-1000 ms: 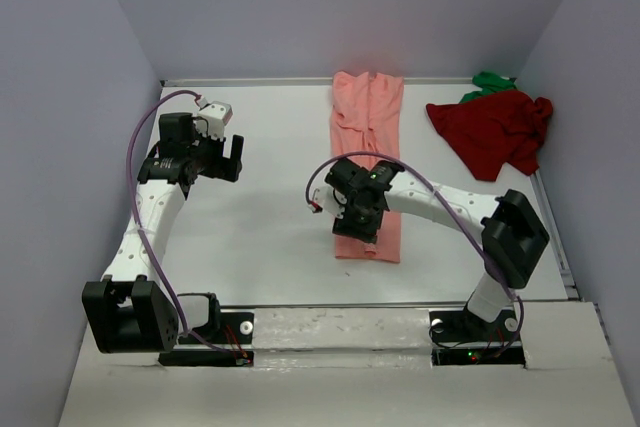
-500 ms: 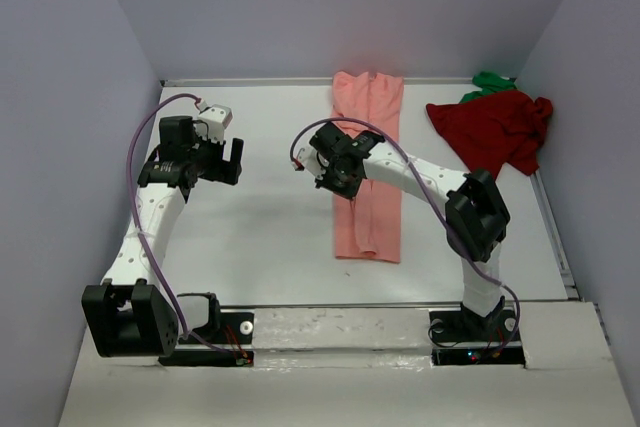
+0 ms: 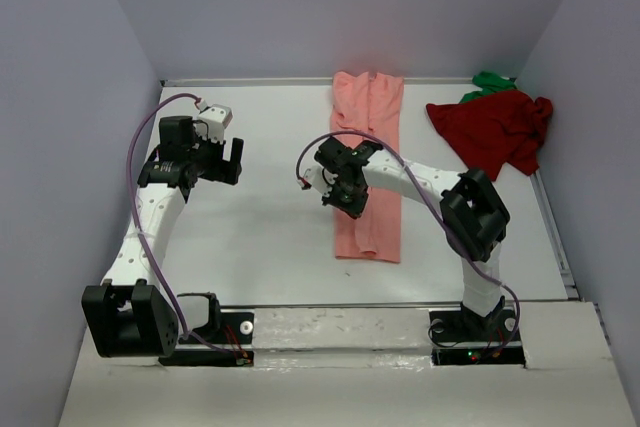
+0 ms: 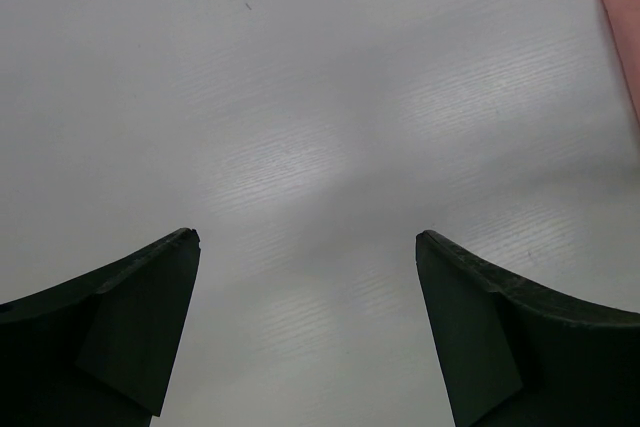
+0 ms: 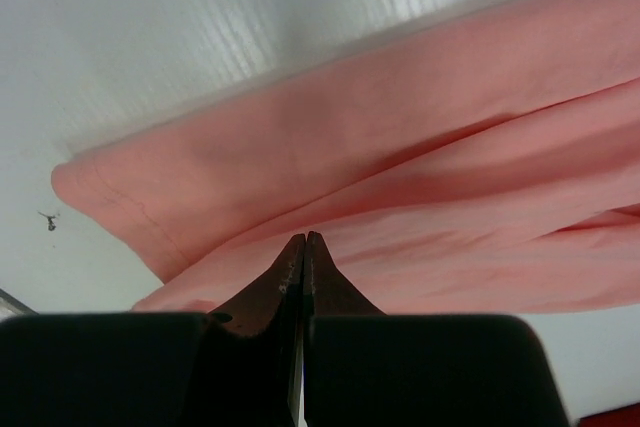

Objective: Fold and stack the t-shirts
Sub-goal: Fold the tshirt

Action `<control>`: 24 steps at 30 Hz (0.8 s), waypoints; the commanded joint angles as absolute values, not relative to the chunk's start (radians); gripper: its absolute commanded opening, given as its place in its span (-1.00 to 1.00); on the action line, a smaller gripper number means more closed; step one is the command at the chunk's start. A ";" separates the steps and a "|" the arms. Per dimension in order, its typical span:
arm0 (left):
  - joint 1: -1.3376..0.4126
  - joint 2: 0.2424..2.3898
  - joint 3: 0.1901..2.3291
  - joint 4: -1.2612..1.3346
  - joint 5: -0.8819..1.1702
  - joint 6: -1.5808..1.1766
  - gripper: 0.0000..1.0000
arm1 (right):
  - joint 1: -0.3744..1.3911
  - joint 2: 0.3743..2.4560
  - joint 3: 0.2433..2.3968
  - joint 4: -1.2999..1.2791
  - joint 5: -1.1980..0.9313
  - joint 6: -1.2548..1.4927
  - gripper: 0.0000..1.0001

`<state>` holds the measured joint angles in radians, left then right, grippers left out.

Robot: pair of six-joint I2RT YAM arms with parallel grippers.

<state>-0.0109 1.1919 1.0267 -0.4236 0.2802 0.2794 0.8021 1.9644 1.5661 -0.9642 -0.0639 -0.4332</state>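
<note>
A salmon-pink t-shirt [image 3: 372, 122] lies folded into a long narrow strip down the middle of the table, and it fills the right wrist view [image 5: 420, 167]. My right gripper [image 3: 348, 199] is over the strip's near part, not far from its near end. It is shut [image 5: 304, 237], its tips above the cloth, and I see no fabric between them. A dark red t-shirt [image 3: 495, 132] lies crumpled at the back right, with a green t-shirt [image 3: 490, 80] showing just behind it. My left gripper [image 3: 232, 159] hangs open [image 4: 305, 237] over bare table, left of the strip.
White table [image 3: 270, 227] enclosed by grey walls. A raised edge runs along the right side [image 3: 558, 237], close to the dark red t-shirt. A sliver of the pink t-shirt [image 4: 625, 7] shows at the left wrist view's right edge.
The right gripper moved a little away from the strip's near end. The pink strip lies as before. The left arm stayed still.
</note>
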 commanded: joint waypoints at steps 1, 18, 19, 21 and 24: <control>-0.008 1.155 1.020 -0.407 0.285 0.290 0.98 | 0.810 1.957 1.531 -0.989 -0.115 -0.443 -1.00; -0.008 1.166 1.025 -0.405 0.285 0.288 0.98 | 0.810 1.950 1.442 -0.996 -0.006 -0.428 -1.00; -0.008 1.167 1.026 -0.405 0.287 0.288 0.98 | 0.810 1.944 1.439 -0.999 -0.005 -0.426 -1.00; -0.008 1.169 1.026 -0.405 0.288 0.288 0.98 | 0.810 1.936 1.434 -1.002 0.040 -0.426 -1.00; -0.008 1.164 1.025 -0.403 0.288 0.288 0.98 | 0.810 1.918 1.436 -1.011 0.064 -0.423 -1.00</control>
